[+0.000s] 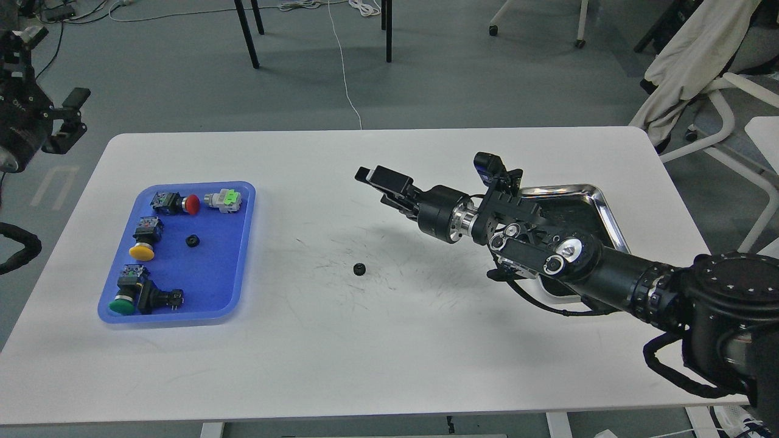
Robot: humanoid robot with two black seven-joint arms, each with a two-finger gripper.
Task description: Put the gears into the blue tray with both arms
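Note:
One small black gear [359, 268] lies alone on the white table [389, 365], near its middle. A second gear [193, 241] rests inside the blue tray [240, 267] at the left, among several push-buttons. My right gripper [380, 185] hovers raised above the table, up and right of the loose gear; its fingers stand apart and hold nothing. At the far left, off the table's edge and above the floor, my left gripper [68, 114] is open and empty.
A shiny steel tray [599, 201] with black lining sits at the right, partly covered by my right arm. In the blue tray are push-buttons with red [192, 204], yellow [141, 251] and green [122, 305] caps. A chair [718, 103] stands beyond the right corner.

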